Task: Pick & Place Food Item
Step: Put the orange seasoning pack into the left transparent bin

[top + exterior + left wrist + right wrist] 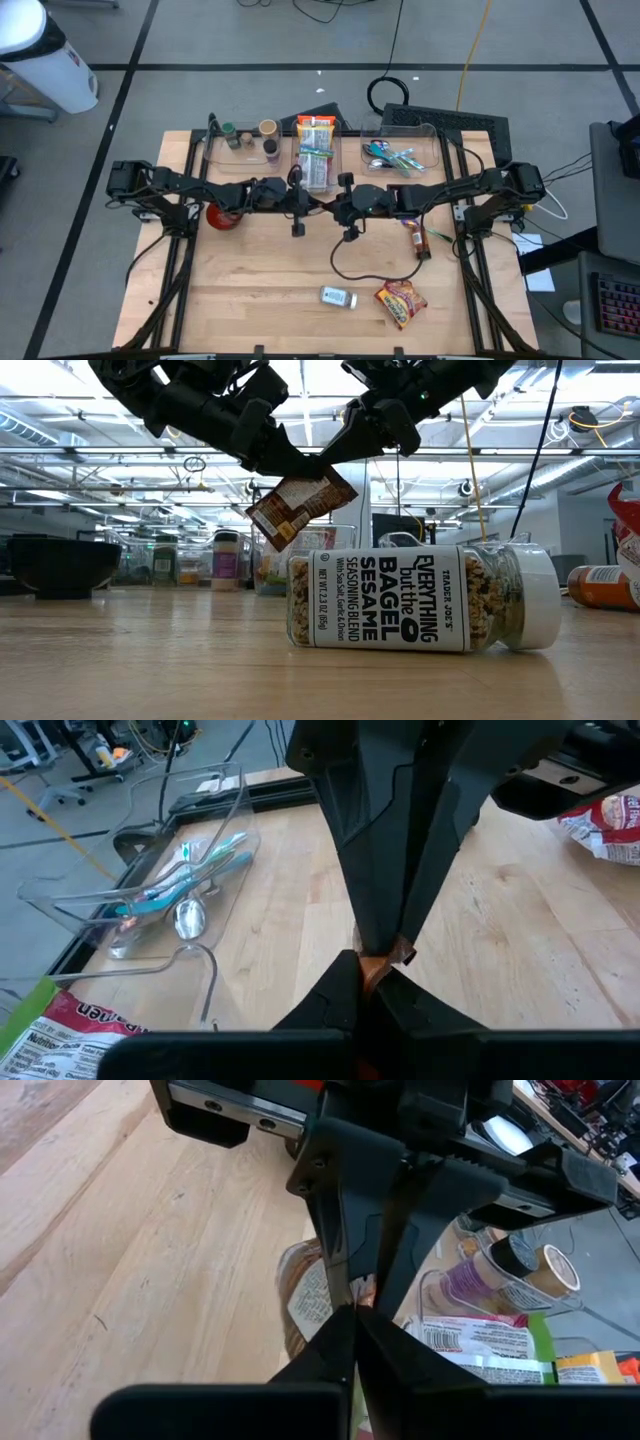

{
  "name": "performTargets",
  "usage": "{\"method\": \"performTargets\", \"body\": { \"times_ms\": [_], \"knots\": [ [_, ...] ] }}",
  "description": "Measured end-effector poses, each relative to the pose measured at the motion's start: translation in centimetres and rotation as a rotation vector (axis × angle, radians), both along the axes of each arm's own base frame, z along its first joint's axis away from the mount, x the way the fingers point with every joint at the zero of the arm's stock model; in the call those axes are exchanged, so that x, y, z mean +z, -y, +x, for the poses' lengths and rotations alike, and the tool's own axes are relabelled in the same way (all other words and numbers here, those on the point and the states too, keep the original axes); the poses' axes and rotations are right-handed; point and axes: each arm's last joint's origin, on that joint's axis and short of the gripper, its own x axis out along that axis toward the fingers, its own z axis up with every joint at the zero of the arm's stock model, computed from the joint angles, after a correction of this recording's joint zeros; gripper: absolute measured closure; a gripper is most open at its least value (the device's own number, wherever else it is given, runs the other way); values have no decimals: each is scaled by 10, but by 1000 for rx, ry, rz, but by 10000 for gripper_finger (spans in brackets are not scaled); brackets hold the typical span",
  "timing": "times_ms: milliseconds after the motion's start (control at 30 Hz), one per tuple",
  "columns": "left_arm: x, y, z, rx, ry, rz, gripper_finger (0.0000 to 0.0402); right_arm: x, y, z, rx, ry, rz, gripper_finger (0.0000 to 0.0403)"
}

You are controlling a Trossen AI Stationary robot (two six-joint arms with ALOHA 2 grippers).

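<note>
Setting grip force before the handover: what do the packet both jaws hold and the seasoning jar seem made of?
Packet: thin flexible foil or plastic film, brown with a printed label; it hangs tilted and creased between the two pairs of jaws. Seasoning jar: clear and rigid, glass or hard plastic, contents showing through; glossy paper label, white plastic-looking cap.

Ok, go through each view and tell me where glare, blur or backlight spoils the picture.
Low view: bright ceiling lights backlight both arms into silhouettes, but the seasoning jar label stays sharp. Left wrist view: the nearest fingers are blurred, and the clear tray rim glints. Right wrist view: foreground fingers soft. High view: evenly lit, no strong glare.
</note>
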Motion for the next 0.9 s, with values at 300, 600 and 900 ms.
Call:
{"method": "performTargets", "body": {
  "times_ms": [300, 600, 900],
  "knots": [
    [1, 0, 0, 9, 8, -5, 398, 12, 2, -5, -87, 49, -42, 326],
    [17, -7, -9, 70, 58, 14, 399, 22, 3, -26, -127, 106, 40, 223],
    [54, -18, -40, 118, 95, 18, 400, 6, 9, -73, -162, 348, 143, 205]
  ]
}}
